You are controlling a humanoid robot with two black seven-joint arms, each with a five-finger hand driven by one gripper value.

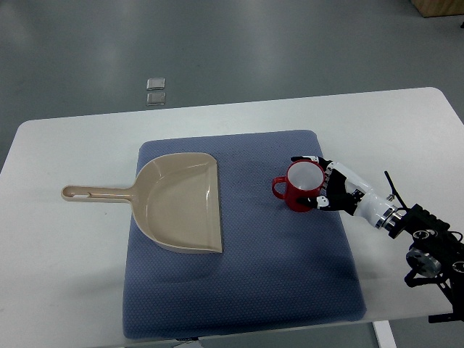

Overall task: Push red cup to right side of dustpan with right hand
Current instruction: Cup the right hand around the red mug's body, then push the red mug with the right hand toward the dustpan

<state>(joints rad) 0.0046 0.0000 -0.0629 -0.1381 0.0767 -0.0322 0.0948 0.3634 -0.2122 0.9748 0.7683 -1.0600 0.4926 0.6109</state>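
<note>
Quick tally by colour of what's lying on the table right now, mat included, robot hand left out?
Red: 1, the cup, with the right hand against it
Beige: 1, the dustpan
Blue: 1, the mat under both
Total: 3

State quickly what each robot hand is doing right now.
Left hand: not in view.
Right hand: fingers curled around the red cup.
</note>
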